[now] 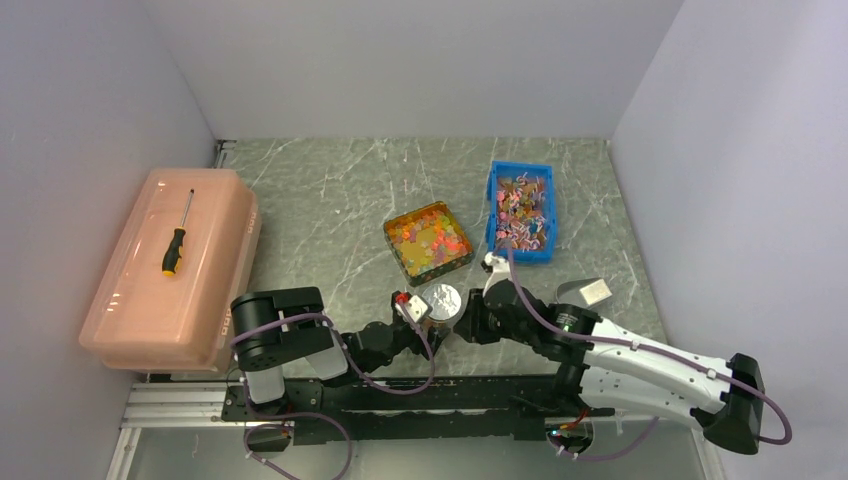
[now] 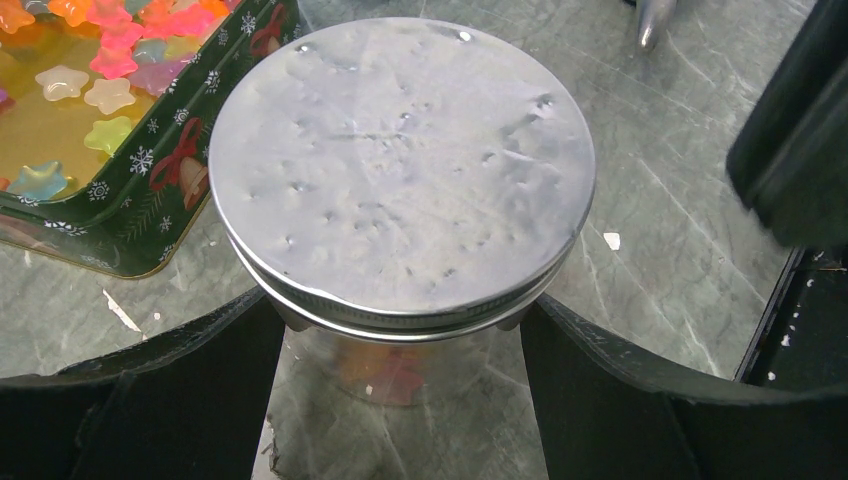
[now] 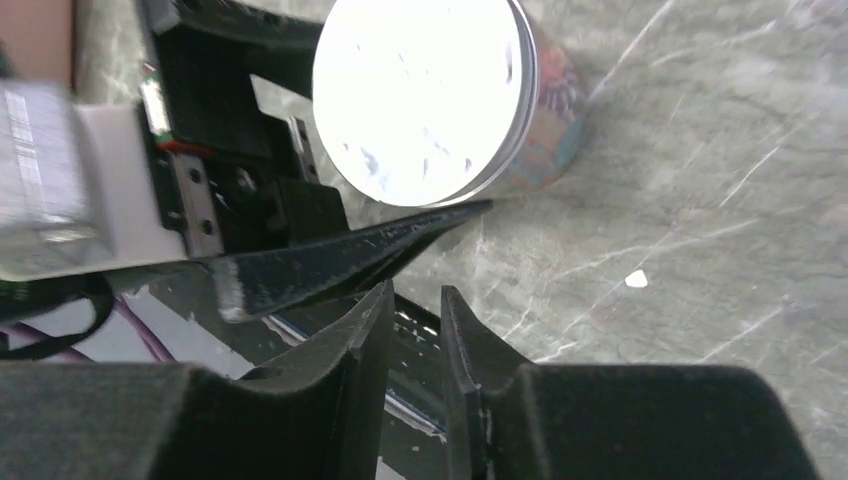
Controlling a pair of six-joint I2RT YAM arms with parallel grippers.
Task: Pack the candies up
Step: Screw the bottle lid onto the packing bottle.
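Where the top camera looked down, the candies (image 1: 430,240) lay in a tin (image 1: 396,254), and a blue bin (image 1: 519,256) held more small bits. In the left wrist view, the left gripper (image 2: 400,315) squeezed a jar (image 2: 400,362) with a silver lid (image 2: 400,160), and some candies showed inside. In the right wrist view, the right gripper (image 3: 415,300) was almost closed, with a thin gap, and held nothing.

A jar (image 2: 400,365) with a dented silver lid (image 2: 400,170) stands on the desk (image 2: 680,200). The left gripper (image 2: 402,318) has its fingers (image 2: 170,400) against the jar's sides. Left of the jar, a Christmas tin (image 2: 150,195) holds star-shaped candies (image 2: 90,85).
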